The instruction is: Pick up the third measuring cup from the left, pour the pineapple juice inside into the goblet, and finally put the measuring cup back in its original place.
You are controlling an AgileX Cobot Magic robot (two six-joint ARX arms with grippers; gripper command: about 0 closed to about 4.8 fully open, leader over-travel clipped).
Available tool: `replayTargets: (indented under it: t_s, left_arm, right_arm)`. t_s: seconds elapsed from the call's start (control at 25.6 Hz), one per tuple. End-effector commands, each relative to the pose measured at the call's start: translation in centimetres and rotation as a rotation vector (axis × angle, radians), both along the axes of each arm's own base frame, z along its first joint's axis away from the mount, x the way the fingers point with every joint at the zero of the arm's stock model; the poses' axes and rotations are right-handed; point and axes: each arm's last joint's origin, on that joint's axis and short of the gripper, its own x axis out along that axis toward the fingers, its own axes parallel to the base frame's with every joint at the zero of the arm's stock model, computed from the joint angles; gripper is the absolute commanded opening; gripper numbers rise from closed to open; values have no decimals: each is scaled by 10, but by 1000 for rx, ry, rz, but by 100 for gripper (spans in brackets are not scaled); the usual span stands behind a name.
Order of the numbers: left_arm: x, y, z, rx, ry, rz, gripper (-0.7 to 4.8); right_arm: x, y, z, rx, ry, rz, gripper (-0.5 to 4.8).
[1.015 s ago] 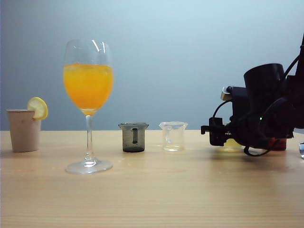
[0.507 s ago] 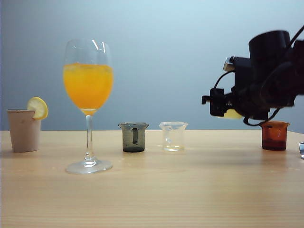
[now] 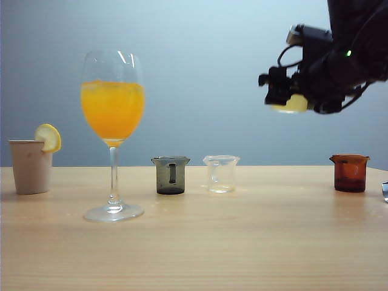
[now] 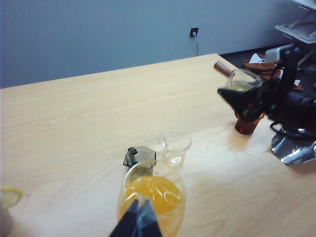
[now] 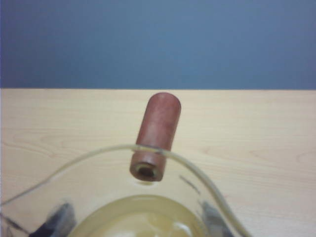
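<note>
Two dark fingers of the right gripper clamped on the third measuring cup — aloft at two o'clock from the goblet. Left gripper above the goblet — fingertips pressed together.

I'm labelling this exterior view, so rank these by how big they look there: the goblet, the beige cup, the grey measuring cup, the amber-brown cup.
1. goblet, by far the largest.
2. beige cup.
3. grey measuring cup and amber-brown cup: they look alike, so I leave them unranked.
</note>
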Motion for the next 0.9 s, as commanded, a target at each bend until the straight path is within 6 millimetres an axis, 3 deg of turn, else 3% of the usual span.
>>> replayTargets:
  t_s: [0.04, 0.23, 0.9]
  left_arm:
    - [-1, 1, 0, 8, 14, -6, -5]
    - [-2, 1, 0, 13, 23, -6, -5]
    - [-2, 1, 1, 6, 11, -6, -5]
  right_arm:
    - [-6, -1, 16, 13, -36, 35, 171]
    - [-16, 5, 30, 7, -58, 68, 170]
    - [-28, 70, 85, -67, -48, 267, 170]
